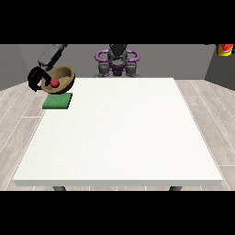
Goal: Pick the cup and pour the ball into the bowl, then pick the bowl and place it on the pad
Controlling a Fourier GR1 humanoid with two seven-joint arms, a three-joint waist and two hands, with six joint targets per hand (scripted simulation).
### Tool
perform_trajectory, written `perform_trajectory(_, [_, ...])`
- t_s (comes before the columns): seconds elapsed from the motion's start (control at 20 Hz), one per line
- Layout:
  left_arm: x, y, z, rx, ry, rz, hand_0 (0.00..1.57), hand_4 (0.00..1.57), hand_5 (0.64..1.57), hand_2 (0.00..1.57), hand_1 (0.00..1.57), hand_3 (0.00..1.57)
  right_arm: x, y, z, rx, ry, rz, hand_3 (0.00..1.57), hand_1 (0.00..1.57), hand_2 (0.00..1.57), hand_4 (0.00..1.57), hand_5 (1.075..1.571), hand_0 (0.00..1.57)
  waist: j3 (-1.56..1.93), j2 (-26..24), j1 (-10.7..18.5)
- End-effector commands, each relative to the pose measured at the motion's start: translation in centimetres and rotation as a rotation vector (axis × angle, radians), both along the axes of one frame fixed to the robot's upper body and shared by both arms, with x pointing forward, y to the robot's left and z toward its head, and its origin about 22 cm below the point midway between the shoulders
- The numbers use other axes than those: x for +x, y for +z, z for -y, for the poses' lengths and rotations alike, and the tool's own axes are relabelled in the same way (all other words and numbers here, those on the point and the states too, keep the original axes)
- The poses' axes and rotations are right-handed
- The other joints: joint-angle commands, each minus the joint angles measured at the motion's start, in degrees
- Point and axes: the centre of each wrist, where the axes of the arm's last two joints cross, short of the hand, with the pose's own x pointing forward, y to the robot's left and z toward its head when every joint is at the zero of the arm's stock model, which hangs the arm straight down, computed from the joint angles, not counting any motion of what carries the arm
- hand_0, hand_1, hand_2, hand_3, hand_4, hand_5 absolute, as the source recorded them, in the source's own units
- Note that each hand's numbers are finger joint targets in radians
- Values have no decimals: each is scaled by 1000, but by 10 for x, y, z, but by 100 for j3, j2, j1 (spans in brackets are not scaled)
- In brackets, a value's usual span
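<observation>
I see the hand at the view's left [36, 78] curled round the wooden bowl [62, 77], tilted above the green pad [58, 101], red ball [54, 83] inside. Other hand is partly visible at the top right edge, holding the cup.

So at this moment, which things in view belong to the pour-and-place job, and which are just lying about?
Part of the job:
- wooden bowl, tilted, held up above the pad
- red ball inside the bowl
- green pad at the table's far corner, view's left
- hand at the view's left, curled on the bowl's rim

Also part of it:
- red and yellow cup, top right, off the table
</observation>
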Motion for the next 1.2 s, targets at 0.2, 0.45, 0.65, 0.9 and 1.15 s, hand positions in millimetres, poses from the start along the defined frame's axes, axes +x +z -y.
perform_trajectory(0.2, [7, 18, 17, -1, -3, 18, 0, 1190, 1562, 0, 0, 0, -2, 8, 24, 92, -132, -1, 1011, 1571, 1571, 527, 1568, 1571, 5, 22, 62])
perform_trajectory(0.45, [-11, -12, -6, -15, -35, 45, 0, 1195, 1560, 0, 0, 0, -16, 23, 49, 1, -216, 59, 932, 1555, 1512, 0, 1554, 1555, -1, 224, 209])
perform_trajectory(0.65, [-12, 19, -18, 0, 5, 60, 0, 1192, 1562, 0, 0, 0, 6, 21, 24, 35, -208, 99, 796, 1465, 1389, 0, 1539, 1465, -1, 286, 122])
perform_trajectory(0.9, [-15, 25, -19, 24, 10, 137, 0, 1188, 1565, 0, 0, 0, 14, 17, 14, 90, -213, 187, 678, 1443, 1376, 0, 1535, 1443, 3, 731, 220])
perform_trajectory(1.15, [-14, 19, -24, 23, 37, 93, 0, 1193, 1567, 0, 0, 0, 27, 29, 2, 9, -159, 137, 1043, 931, 1103, 162, 1509, 931, -3, 510, 124])
